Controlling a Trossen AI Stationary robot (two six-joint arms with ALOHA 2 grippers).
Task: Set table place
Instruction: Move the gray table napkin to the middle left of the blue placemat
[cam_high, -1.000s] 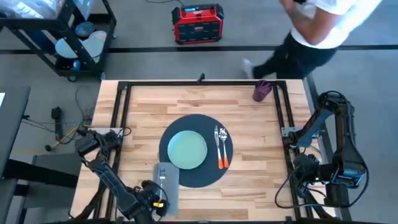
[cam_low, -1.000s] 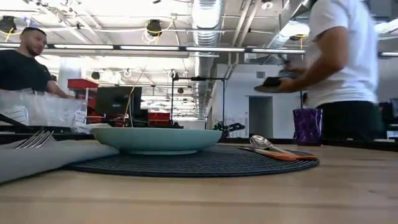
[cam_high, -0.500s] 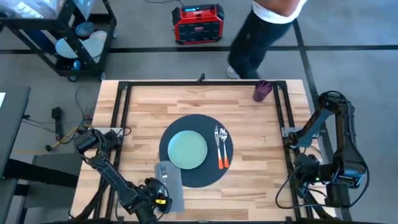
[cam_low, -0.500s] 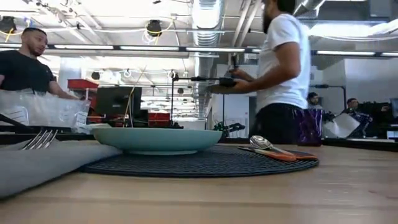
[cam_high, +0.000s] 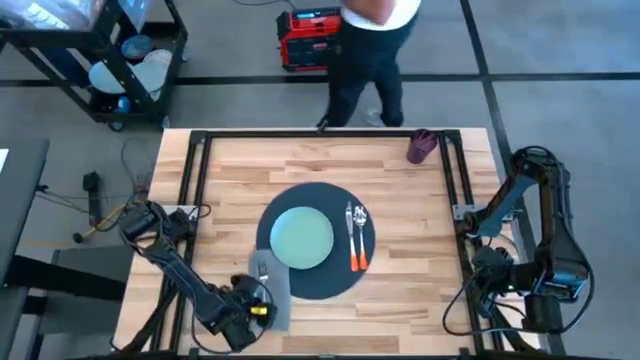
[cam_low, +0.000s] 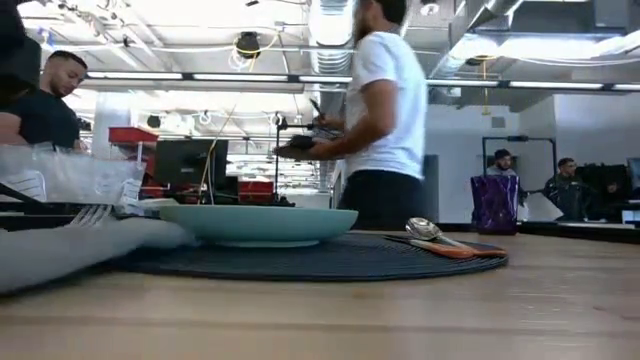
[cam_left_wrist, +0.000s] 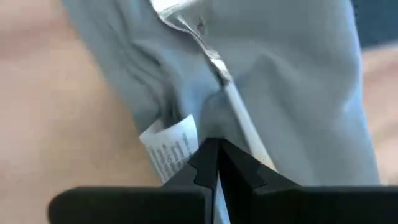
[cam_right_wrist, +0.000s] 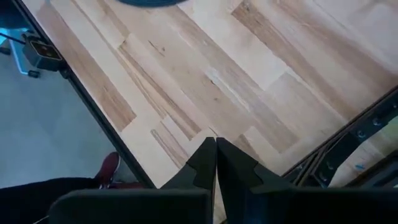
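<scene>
A grey napkin lies rumpled at the near left of the round dark placemat, its far end on the mat's rim. A fork rests on the napkin. A pale green plate sits in the middle of the mat, with a spoon and an orange-handled knife to its right. My left gripper is shut at the napkin's near end. My right gripper is shut and waits off the table's near right corner. My left gripper has its shut fingertips on the napkin's near end, beside the white label and next to the fork's handle. It comes slanting down from the far left. The cloth is bunched in folds ahead of the fingers and lies on the table.
A purple cup stands at the far right corner. A person walks past the far edge. A black cart and a red box stand on the floor beyond the table.
My left gripper has moved toward the far edge and a little right, taking the napkin's near end with it. The napkin has turned and bunched up, and the fork on it has shifted toward the plate. The person has walked leftward behind the table.
</scene>
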